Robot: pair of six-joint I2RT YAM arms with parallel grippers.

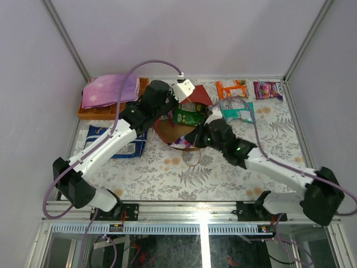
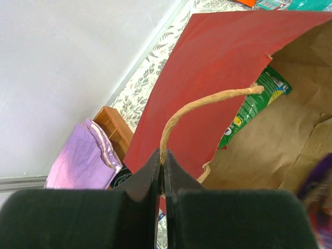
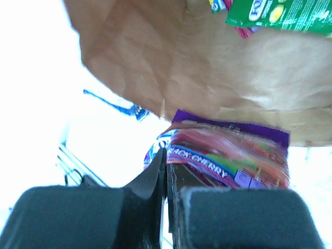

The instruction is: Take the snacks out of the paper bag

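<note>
Right gripper fills the bottom of the view, its two dark fingers pressed almost together with only a thin slit between them. Pinched at their tips is the left edge of a purple packet – "BLACK CHERRY" reads across it, red and green print blurred beside the words. The packet lies at the lip of the bag, whose creased brown inside spreads over the upper half. Deeper in, top right, a green packet rests on the paper, with a pink edge and a yellow scrap peeking beside it. Left of the bag – glare, and a sliver of a blue packet.
</note>
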